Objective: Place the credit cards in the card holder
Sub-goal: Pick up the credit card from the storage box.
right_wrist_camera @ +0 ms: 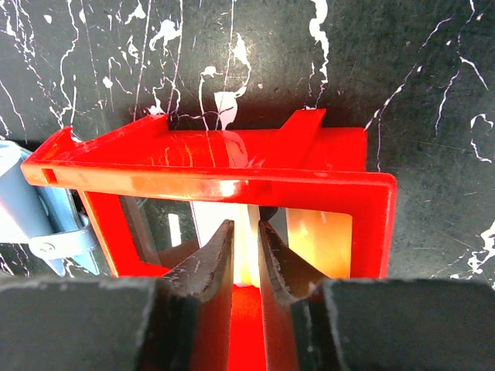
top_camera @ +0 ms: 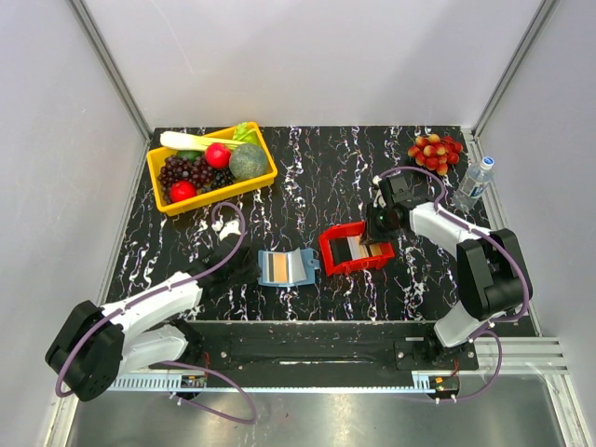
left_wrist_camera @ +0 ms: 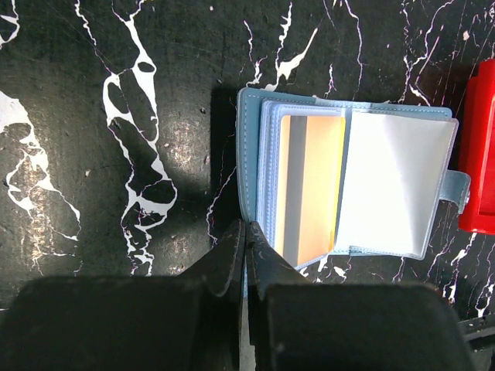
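Two tools are working over the black marbled desk [top_camera: 307, 168]. Nearest, the left tool [left_wrist_camera: 246, 246] is resting fully closed, its tips at the left edge of the card holder [left_wrist_camera: 398, 185]. The steel-blue holder is lying open just left of the red tray [right_wrist_camera: 209, 182], showing clear pockets with one orange-gold card [left_wrist_camera: 309, 185] tucked inside. The right tool [right_wrist_camera: 246, 226] is reaching into the tray among the credit cards [right_wrist_camera: 321, 243]. Its gap is narrow and a pale card [right_wrist_camera: 246, 263] is showing between its fingers, but I cannot tell whether it is pinching that card. Farther back, a yellow basket [top_camera: 223, 193] is holding fruit and vegetables. The label on the bottle [top_camera: 475, 182] is too small to read.
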You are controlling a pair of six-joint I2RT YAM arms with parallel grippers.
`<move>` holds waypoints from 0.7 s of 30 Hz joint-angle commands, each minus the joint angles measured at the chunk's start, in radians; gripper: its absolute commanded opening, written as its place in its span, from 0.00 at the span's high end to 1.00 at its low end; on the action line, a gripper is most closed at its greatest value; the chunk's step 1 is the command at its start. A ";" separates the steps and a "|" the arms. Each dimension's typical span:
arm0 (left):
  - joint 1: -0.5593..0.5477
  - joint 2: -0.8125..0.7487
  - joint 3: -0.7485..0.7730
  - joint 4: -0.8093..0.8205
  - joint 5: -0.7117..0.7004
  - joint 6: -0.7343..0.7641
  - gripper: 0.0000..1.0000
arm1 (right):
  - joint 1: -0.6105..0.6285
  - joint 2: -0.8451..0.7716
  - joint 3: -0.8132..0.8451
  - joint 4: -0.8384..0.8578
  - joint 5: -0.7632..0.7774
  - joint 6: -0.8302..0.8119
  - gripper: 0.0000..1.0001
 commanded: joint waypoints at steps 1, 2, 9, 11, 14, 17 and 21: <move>0.004 -0.009 -0.009 0.043 0.017 0.016 1.00 | 0.002 -0.027 -0.006 0.026 -0.044 0.006 0.77; 0.004 -0.012 -0.009 0.042 0.014 0.018 1.00 | 0.002 -0.030 -0.003 0.024 -0.038 0.006 0.76; 0.014 -0.089 0.030 -0.081 -0.075 0.034 0.74 | 0.001 -0.079 0.002 -0.013 0.112 -0.060 0.66; 0.015 -0.130 0.056 -0.134 -0.098 0.044 0.58 | 0.001 -0.085 0.002 -0.029 0.137 -0.080 0.65; 0.023 -0.180 0.097 -0.183 -0.141 0.051 0.38 | 0.001 -0.097 -0.008 -0.040 0.165 -0.091 0.63; 0.024 -0.189 0.145 -0.155 -0.103 0.064 0.34 | 0.001 -0.114 -0.012 -0.033 0.133 -0.081 0.60; 0.024 -0.062 0.223 -0.056 0.000 0.080 0.33 | 0.001 -0.125 -0.017 -0.013 0.114 -0.057 0.55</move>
